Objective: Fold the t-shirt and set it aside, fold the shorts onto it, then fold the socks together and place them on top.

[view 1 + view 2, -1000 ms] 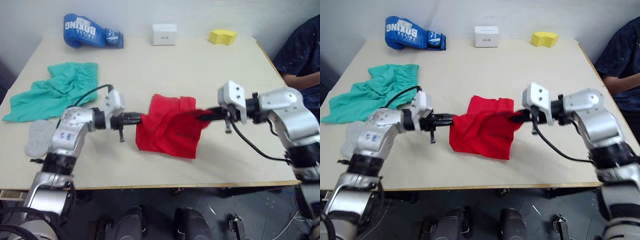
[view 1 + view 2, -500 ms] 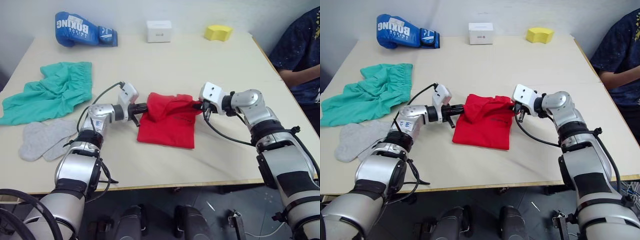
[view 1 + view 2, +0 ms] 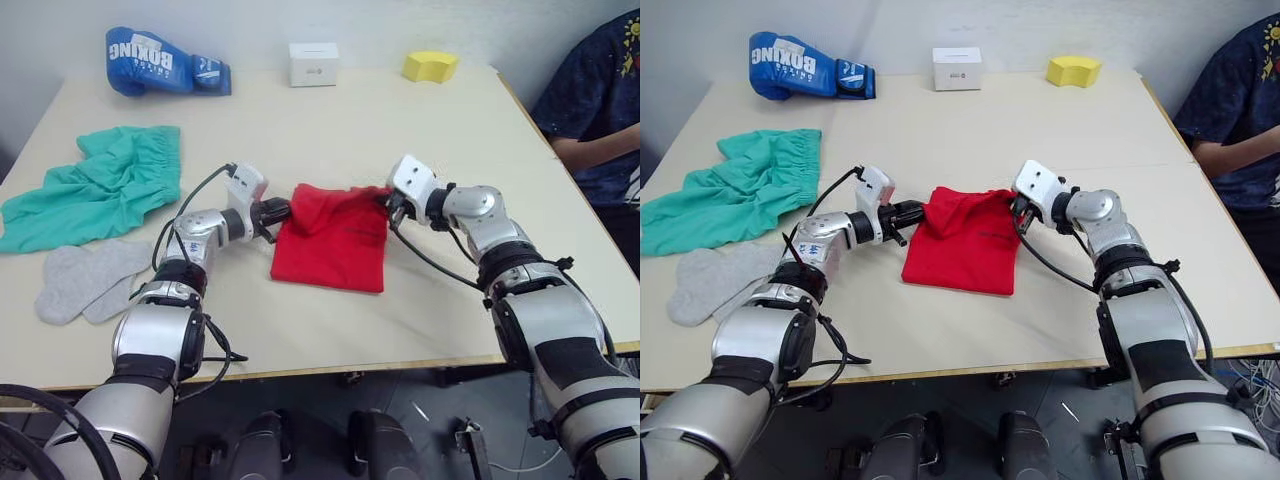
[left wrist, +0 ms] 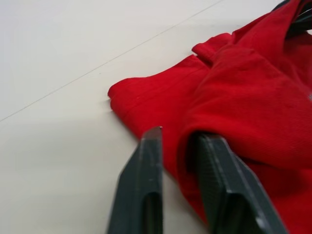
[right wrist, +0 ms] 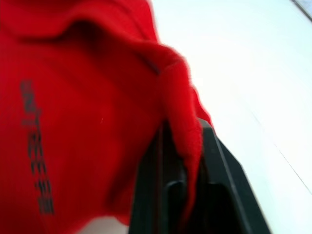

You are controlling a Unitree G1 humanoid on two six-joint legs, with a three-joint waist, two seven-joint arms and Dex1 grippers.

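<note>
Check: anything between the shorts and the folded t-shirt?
Left claw and its forearm, gripping the t-shirt; otherwise bare table beside the shorts, per eye views.

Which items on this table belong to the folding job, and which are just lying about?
Job items:
- t-shirt, pinched at its far corners by the left gripper and right gripper
- shorts
- socks

Lying about:
- blue boxing glove
- white box
- yellow sponge
</note>
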